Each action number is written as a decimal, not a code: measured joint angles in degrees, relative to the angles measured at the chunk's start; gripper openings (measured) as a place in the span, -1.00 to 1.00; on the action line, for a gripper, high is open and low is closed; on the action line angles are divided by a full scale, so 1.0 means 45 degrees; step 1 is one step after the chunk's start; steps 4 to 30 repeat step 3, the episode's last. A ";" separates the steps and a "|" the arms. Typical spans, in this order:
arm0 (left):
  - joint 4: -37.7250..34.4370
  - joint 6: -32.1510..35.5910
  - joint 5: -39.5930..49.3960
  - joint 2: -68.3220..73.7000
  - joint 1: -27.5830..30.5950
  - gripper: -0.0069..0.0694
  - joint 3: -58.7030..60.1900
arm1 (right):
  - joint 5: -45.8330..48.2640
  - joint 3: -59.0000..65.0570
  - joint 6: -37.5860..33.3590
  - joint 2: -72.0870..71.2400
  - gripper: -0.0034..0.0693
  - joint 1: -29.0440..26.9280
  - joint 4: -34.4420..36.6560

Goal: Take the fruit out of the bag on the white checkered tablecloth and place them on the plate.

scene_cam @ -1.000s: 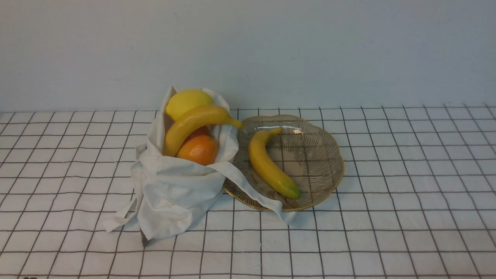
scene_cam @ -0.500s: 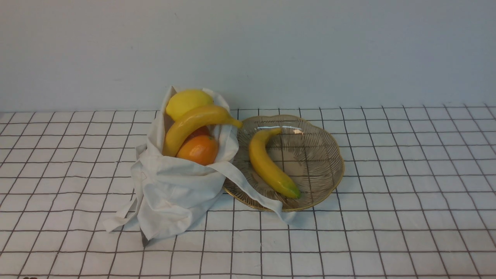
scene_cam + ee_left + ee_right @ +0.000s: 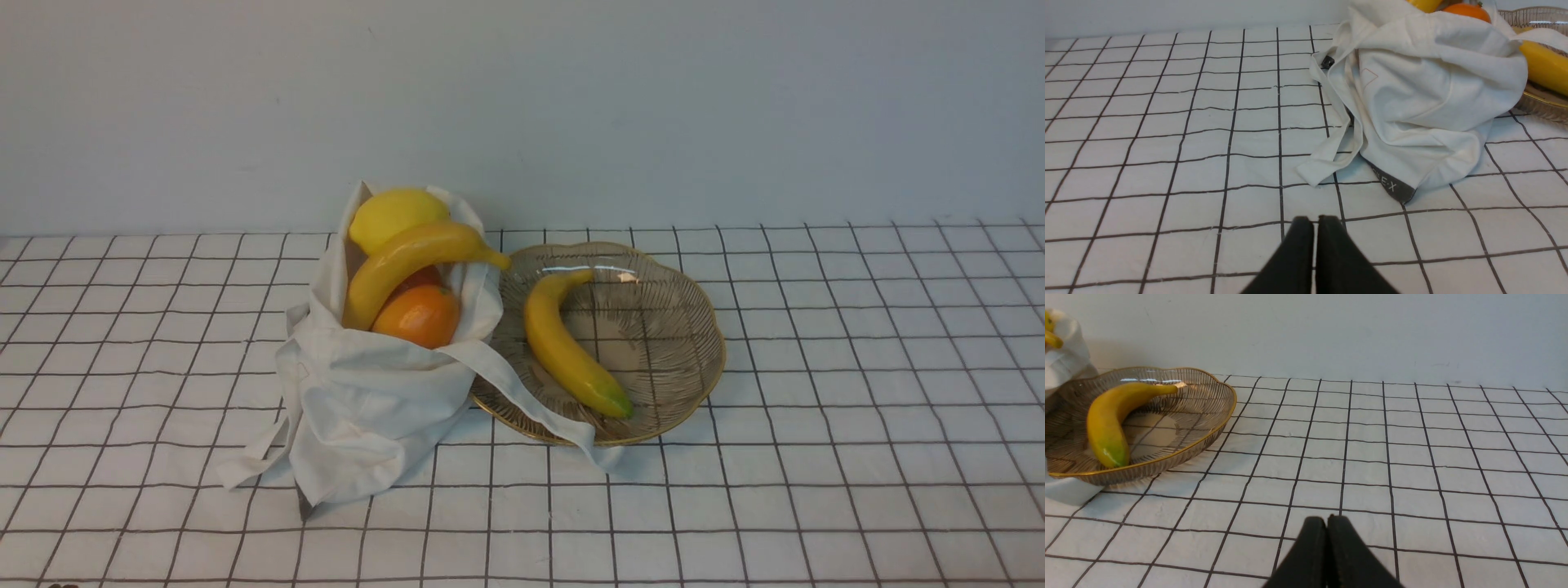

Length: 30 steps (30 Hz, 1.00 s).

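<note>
A dark tag (image 3: 1392,187) sewn at the bag's (image 3: 1425,94) lower corner carried pale letters — only "E·X" was legible, the rest being hidden.

Front view high, wrist views low, sharing the plate (image 3: 702,343)

I see the soft white cloth bag (image 3: 371,392) left of and touching the scalloped gold-rimmed glass plate (image 3: 686,327), both on the white black-gridded tablecloth (image 3: 816,457). One yellow banana (image 3: 567,351) lies on that plate; lemon (image 3: 396,214), second banana (image 3: 408,261) and orange (image 3: 418,316) sit in the bag.
</note>
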 joint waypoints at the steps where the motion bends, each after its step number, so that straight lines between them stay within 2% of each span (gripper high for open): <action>1: 0.0000 0.0000 0.0000 0.0000 0.0000 -0.84 0.0000 | 0.0000 0.0000 0.0000 0.0000 -0.94 0.0000 0.0000; 30: 0.0000 0.0000 0.0000 0.0000 0.0000 -0.84 0.0000 | 0.0000 0.0000 0.0000 0.0000 -0.94 0.0000 0.0000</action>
